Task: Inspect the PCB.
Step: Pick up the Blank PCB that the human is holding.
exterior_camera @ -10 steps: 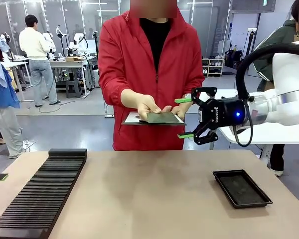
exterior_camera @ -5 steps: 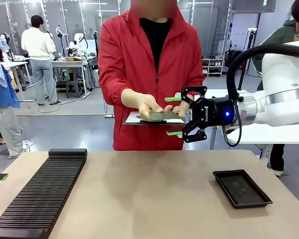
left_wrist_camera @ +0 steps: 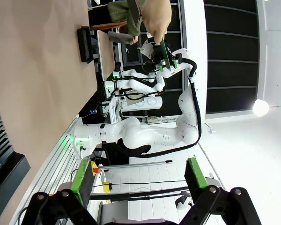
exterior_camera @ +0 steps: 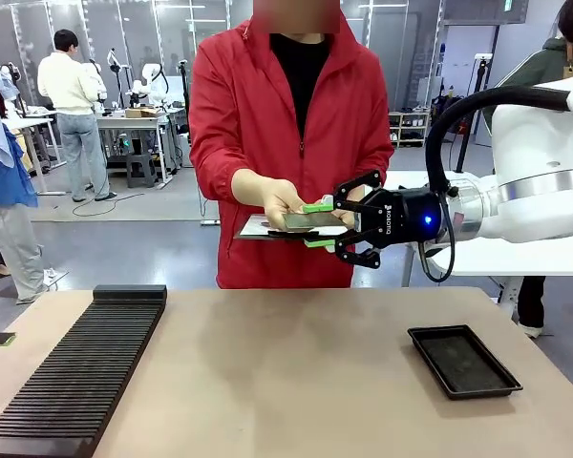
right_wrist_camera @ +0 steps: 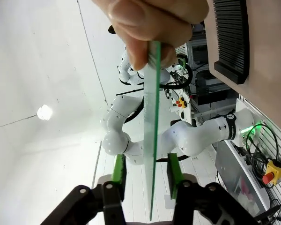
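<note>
My right gripper (exterior_camera: 316, 224) straddles the PCB (exterior_camera: 301, 221) in the person's hand (exterior_camera: 281, 201), centre frame, pads not quite pinching. Left gripper (left_wrist_camera: 138, 174) gapes empty.

A hand (exterior_camera: 282, 202) holds the PCB (exterior_camera: 313, 221) just above a clipboard (exterior_camera: 253, 229), beyond the worktop's (exterior_camera: 286, 382) far edge. The right claw (exterior_camera: 318, 224) straddles the PCB's right end. On the worktop, a tray (exterior_camera: 464, 361) lies right, a rack (exterior_camera: 76, 372) left.

Right arm outstretched, right fingers (exterior_camera: 317, 206) narrowly apart; left fingers (left_wrist_camera: 82, 180) wide apart.
</note>
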`<state>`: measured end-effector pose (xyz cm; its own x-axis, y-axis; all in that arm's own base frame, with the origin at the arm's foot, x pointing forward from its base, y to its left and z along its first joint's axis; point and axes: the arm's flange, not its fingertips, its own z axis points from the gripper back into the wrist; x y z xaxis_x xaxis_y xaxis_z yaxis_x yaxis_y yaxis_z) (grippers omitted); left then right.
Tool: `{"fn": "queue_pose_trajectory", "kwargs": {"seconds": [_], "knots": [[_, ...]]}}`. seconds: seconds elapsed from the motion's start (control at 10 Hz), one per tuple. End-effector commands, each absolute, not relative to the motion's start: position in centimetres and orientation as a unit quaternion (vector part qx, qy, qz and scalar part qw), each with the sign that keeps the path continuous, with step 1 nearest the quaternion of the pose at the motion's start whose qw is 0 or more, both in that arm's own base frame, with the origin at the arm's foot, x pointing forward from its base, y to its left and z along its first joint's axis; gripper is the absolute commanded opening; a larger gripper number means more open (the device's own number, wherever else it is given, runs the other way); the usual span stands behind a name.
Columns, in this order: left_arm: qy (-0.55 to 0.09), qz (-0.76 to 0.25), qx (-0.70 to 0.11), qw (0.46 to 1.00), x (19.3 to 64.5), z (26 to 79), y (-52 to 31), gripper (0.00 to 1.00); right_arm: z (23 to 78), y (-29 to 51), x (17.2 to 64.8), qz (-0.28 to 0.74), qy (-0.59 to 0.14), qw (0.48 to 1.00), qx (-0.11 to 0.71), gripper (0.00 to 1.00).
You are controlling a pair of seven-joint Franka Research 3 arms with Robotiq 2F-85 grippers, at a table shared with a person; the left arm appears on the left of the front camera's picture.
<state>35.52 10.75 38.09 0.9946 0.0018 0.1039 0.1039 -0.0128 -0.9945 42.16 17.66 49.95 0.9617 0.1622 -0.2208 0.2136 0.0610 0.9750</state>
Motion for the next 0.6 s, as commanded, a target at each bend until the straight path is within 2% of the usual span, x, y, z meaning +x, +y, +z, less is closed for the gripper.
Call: {"fn": "queue_pose_trajectory", "kwargs": {"seconds": [0.0,0.2,0.5], "knots": [[-0.038,-0.035,-0.709,0.703,35.51,38.17,10.81,1.00,49.64,18.08,42.31,-0.011,0.130,0.706,0.696,0.20],[-0.038,-0.035,-0.709,0.703,35.51,38.17,10.81,1.00,49.77,18.01,42.15,-0.009,0.129,0.705,0.697,0.00],[-0.038,-0.035,-0.709,0.703,35.51,38.17,10.81,1.00,49.77,18.04,41.94,-0.008,0.127,0.706,0.697,0.00]]}}
